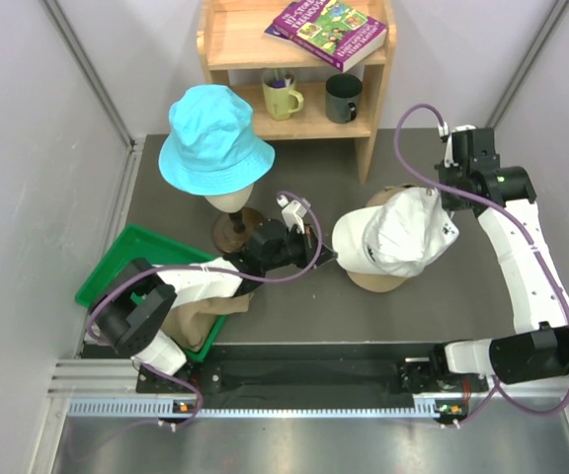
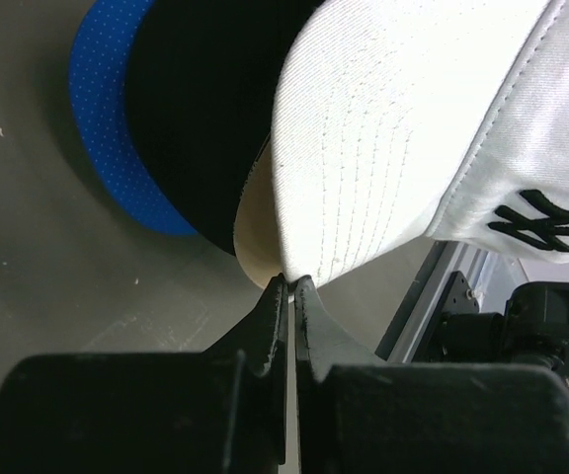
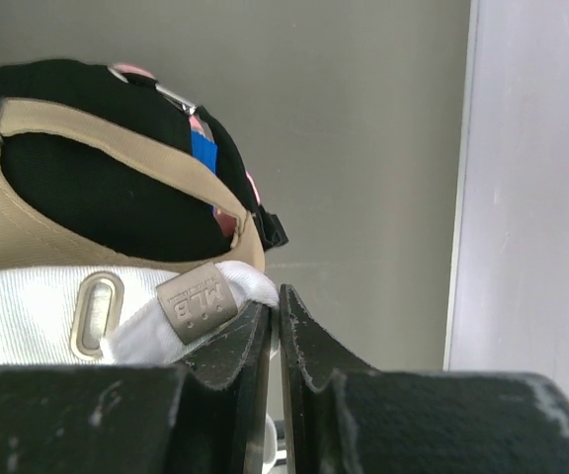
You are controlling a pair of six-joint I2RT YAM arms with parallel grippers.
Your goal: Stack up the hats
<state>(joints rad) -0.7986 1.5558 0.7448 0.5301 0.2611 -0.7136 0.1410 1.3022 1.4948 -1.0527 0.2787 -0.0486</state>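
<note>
The white cap (image 1: pixel 393 237) sits on top of a stack of caps at the centre-right of the bench (image 1: pixel 294 311). Below it, the wrist views show a tan cap (image 2: pixel 255 232), a black cap (image 2: pixel 201 109), a blue cap (image 2: pixel 117 158) and part of a pink cap (image 3: pixel 249 188).

The left gripper (image 2: pixel 289 283) is at the brim side. Its jaws are fully closed, with the tips touching the brim edges of the white and tan caps. Whether they pinch anything cannot be told.

The right gripper (image 3: pixel 278 296) is at the rear. Its jaws are closed to a slit on the end of the white cap's strap, beside the MLB tag (image 3: pixel 198 304).

The cyan hat (image 1: pixel 213 138) sits on a mannequin head (image 1: pixel 230 202), well apart at the left rear.
</note>
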